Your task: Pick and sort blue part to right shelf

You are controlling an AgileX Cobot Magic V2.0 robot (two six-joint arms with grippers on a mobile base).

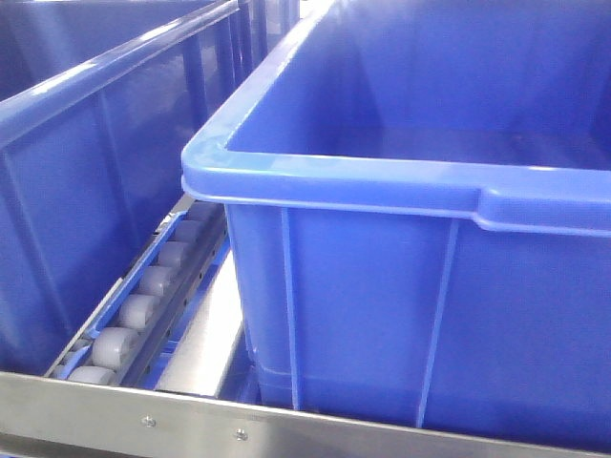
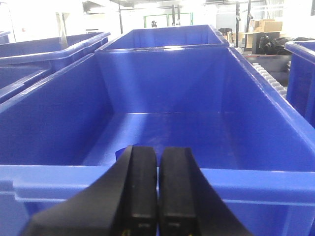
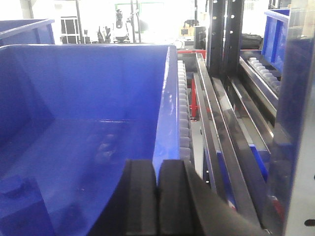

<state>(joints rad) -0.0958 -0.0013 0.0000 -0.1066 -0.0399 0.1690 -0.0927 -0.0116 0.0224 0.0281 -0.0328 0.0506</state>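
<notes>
In the left wrist view my left gripper [image 2: 157,151] is shut and empty, just above the near rim of a large blue bin [image 2: 256,183]. A small blue part [image 2: 120,154] shows on the bin floor, half hidden behind the left finger. In the right wrist view my right gripper [image 3: 157,166] is shut and empty, above the right wall of a blue bin [image 3: 170,113]. A dark blue lump [image 3: 15,191] lies on that bin's floor at the lower left; I cannot tell what it is. Neither gripper shows in the front view.
The front view has a big blue bin [image 1: 401,181] at close range, a second bin [image 1: 67,143] to its left, a roller track [image 1: 143,296] between them and a metal rail [image 1: 191,420] in front. Rollers [image 3: 183,118], metal shelf rails [image 3: 216,128] and uprights [image 3: 224,29] stand right of the bin.
</notes>
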